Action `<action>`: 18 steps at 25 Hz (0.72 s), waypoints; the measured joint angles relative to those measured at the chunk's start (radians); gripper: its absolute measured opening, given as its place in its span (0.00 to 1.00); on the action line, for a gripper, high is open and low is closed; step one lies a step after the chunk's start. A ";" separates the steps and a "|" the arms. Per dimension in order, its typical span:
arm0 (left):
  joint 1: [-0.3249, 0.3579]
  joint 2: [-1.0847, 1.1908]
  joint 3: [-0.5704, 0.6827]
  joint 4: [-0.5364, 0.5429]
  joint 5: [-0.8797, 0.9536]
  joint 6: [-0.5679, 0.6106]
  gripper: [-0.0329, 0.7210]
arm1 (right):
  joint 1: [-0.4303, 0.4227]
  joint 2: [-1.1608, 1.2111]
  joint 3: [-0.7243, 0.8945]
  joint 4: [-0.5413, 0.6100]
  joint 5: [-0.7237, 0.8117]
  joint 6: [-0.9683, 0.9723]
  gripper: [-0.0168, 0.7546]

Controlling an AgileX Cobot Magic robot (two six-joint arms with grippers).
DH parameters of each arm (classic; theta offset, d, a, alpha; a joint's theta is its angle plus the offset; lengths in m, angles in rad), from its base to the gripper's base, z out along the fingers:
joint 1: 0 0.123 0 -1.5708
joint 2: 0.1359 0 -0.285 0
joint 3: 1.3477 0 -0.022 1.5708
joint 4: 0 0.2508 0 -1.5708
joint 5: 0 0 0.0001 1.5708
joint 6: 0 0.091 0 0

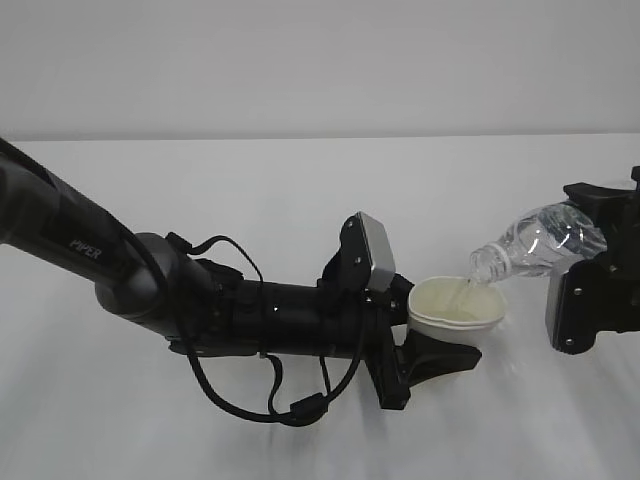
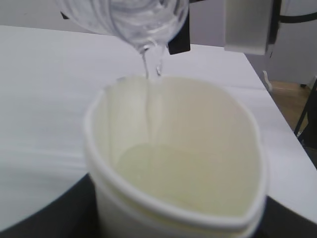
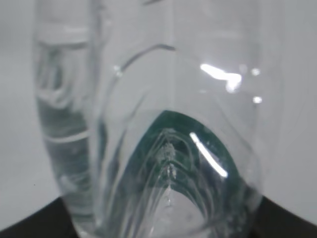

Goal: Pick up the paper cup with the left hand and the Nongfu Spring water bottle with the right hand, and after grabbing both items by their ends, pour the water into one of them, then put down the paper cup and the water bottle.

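Observation:
My left gripper point(image 1: 448, 335) is shut on the white paper cup point(image 1: 458, 305), holding it low down with the mouth up, just above the table. The cup's rim point(image 2: 173, 218) is squeezed out of round. At the right, my right gripper point(image 1: 592, 252) is shut on the base end of the clear Nongfu Spring water bottle point(image 1: 535, 243). The bottle is tipped with its open neck point(image 2: 143, 29) down over the cup's far rim. A thin stream of water point(image 2: 148, 99) runs into the cup and pools at the bottom point(image 2: 168, 173). Close up, the bottle point(image 3: 148, 139) fills the right wrist view.
The white table point(image 1: 300, 180) lies under both arms. The left arm point(image 1: 120, 265) and its looping black cable point(image 1: 240, 400) stretch across the left half. The table's right edge point(image 2: 277, 114) shows past the cup, with floor beyond it.

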 joint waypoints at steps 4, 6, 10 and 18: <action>0.000 0.000 0.000 0.000 0.000 0.000 0.59 | 0.000 0.000 0.000 0.000 0.000 -0.002 0.53; 0.000 0.000 0.000 0.000 0.000 0.000 0.59 | 0.000 0.000 0.000 0.000 0.000 -0.002 0.53; 0.000 0.000 0.000 0.000 0.000 0.000 0.59 | 0.000 0.000 0.000 0.000 0.000 -0.003 0.53; 0.000 0.000 0.000 0.000 0.000 0.000 0.59 | 0.000 0.000 0.000 0.000 0.000 -0.005 0.53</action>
